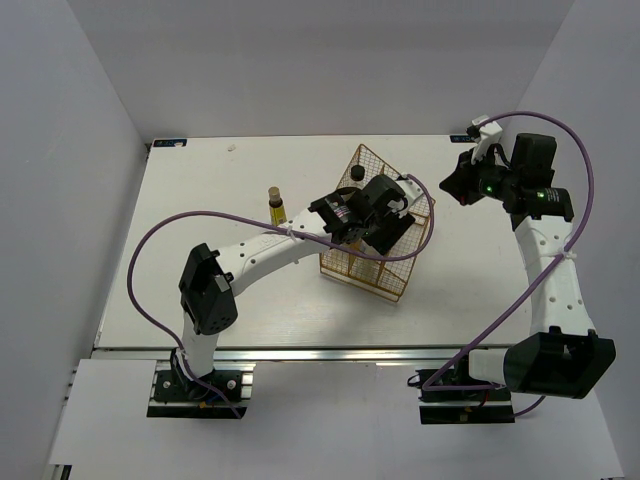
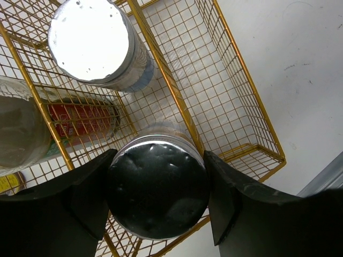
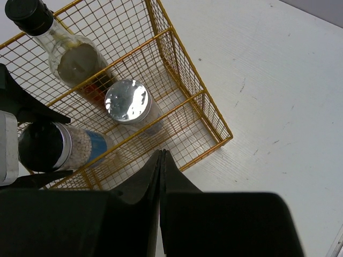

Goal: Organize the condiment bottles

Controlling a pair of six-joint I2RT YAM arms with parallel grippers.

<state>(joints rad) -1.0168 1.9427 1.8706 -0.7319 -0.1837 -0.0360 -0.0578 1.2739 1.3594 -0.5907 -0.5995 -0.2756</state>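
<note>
The gold wire basket (image 1: 360, 283) stands mid-table. My left gripper (image 2: 158, 154) reaches into it from above, shut on a white bottle (image 2: 156, 190) with a blue label (image 3: 96, 144); its lid looks dark in shadow. A finger (image 2: 80, 198) presses each side of the lid. A second silver-lidded white bottle (image 2: 91, 40) stands in the same compartment. Beside it is the taller clear bottle (image 3: 75, 61) with a red label (image 2: 80, 120) and black cap. One amber-yellow bottle (image 1: 274, 205) stands upright on the table left of the basket. My right gripper (image 3: 162, 155) hovers shut and empty right of the basket (image 1: 452, 188).
The basket's end compartment (image 2: 225, 107) nearest the right arm holds nothing. The left arm's purple cable (image 1: 150, 240) loops over the left half of the table. White walls close in the back and sides.
</note>
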